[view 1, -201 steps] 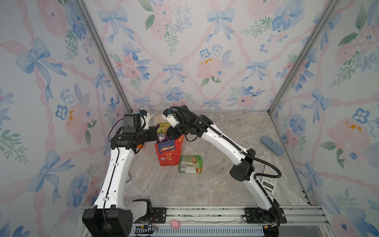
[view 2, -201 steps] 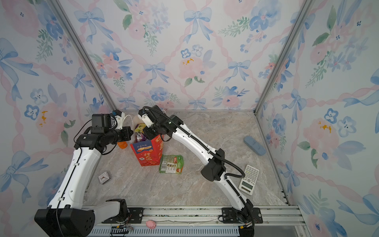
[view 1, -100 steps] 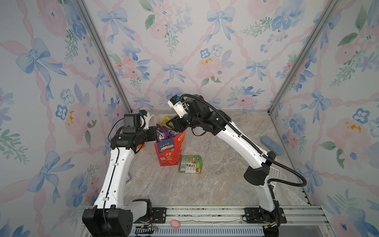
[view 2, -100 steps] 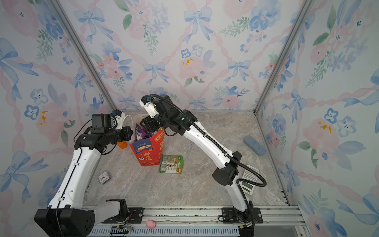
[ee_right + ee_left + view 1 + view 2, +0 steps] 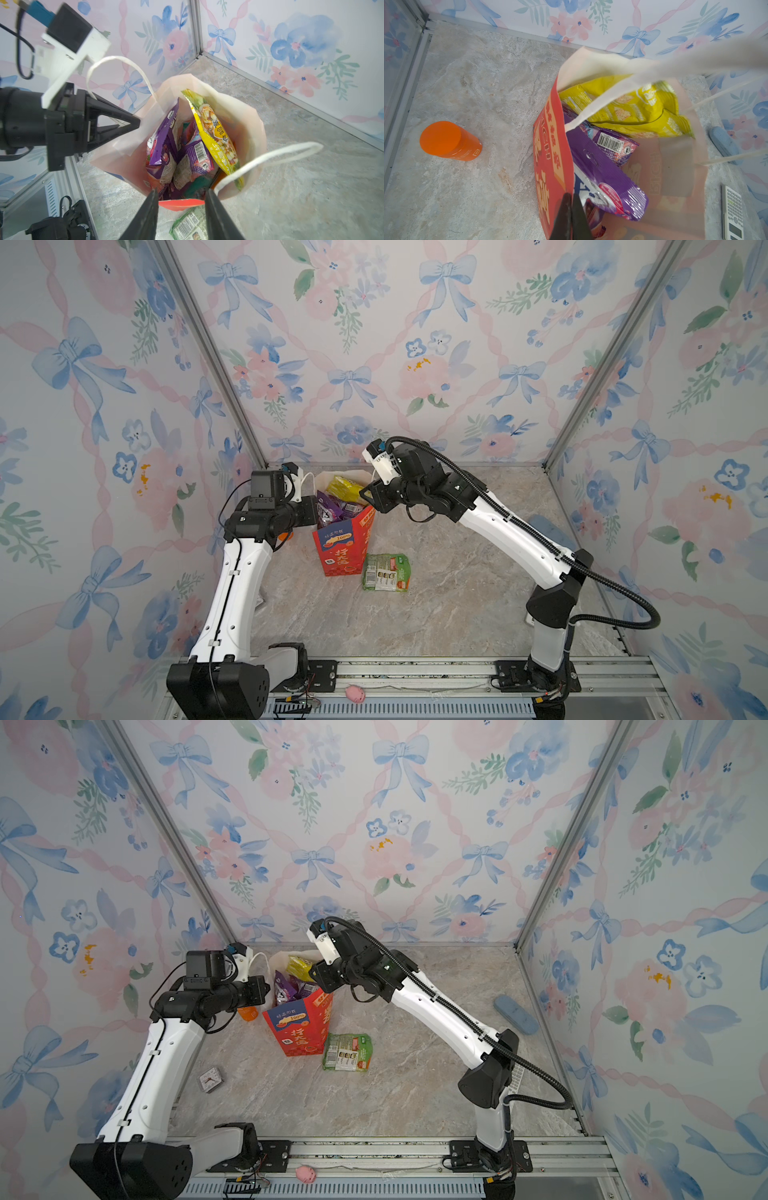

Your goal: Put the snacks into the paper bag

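The red paper bag [image 5: 340, 547] [image 5: 297, 1027] stands upright at the back left, mouth open. My left gripper [image 5: 571, 197] [image 5: 136, 124] is shut on the rim of its left wall [image 5: 548, 145]. Inside the bag lie a yellow packet [image 5: 633, 108] [image 5: 216, 133] and purple snacks [image 5: 602, 170] [image 5: 166, 133], with more packets below them. My right gripper [image 5: 180, 199] [image 5: 365, 493] hangs open and empty just above the bag's right rim. A green packet [image 5: 386, 571] [image 5: 348, 1051] lies flat on the table to the right of the bag's foot.
An orange bottle [image 5: 446, 141] [image 5: 248, 1013] stands left of the bag, under my left arm. A blue case [image 5: 515, 1014] lies by the right wall. A white calculator [image 5: 733, 216] sits behind my right elbow. A small square clock [image 5: 210, 1079] lies at front left.
My right gripper has lifted away from the bag's mouth and drawn back to the right, empty. The yellow packet stays in the bag. The left arm has not moved.
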`<state>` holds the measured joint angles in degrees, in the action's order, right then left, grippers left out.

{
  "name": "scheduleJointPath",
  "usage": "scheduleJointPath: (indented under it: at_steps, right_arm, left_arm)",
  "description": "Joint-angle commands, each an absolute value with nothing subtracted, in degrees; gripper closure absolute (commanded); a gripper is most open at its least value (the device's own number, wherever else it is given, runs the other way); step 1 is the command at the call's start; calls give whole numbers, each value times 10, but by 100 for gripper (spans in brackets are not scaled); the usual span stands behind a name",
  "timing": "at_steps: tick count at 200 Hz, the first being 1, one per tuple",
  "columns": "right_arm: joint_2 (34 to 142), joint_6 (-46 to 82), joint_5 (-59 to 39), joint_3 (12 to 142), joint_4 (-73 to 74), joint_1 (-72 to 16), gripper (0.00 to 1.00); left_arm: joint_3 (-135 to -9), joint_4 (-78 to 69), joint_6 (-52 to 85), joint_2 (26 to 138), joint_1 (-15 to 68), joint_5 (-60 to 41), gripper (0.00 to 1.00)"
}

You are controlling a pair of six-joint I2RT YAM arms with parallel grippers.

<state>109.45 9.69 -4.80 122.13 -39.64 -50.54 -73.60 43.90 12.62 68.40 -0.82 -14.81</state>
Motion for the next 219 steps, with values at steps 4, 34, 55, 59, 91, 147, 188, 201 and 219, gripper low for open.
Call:
scheduleJointPath:
  at_steps: [4,34,55,59,91,147,188,201,219]
  right_arm:
    - [1100,90,-18,1237,-392,-504,65]
    - [1155,83,-11,1304,-411,-509,67]
    - [1207,77,-7,1378,-441,-511,67]
    - [1217,75,-6,1393,-446,-511,67]
    - [1281,71,0,1473,-468,-513,67]
    - [1341,69,30,1501,-455,-511,68]
    - [1371,72,23,1503,-454,-509,74]
    - [1379,73,17,1505,-456,-510,76]
    - [1388,77,7,1507,-460,-510,77]
  left_arm:
    - [-738,431,120,671,-10,-160,100]
    - [-738,431,121,668,-10,-160,100]
    - [-739,431,121,669,-10,-163,100]
    - [-739,432,122,669,-10,-162,100]
    - [-738,432,122,669,-10,-161,100]
    - [-738,431,120,670,-10,-160,100]
    - [-737,431,119,667,-10,-158,100]
    - [-737,431,119,667,-10,-159,100]
    - [-737,431,120,666,-10,-158,100]
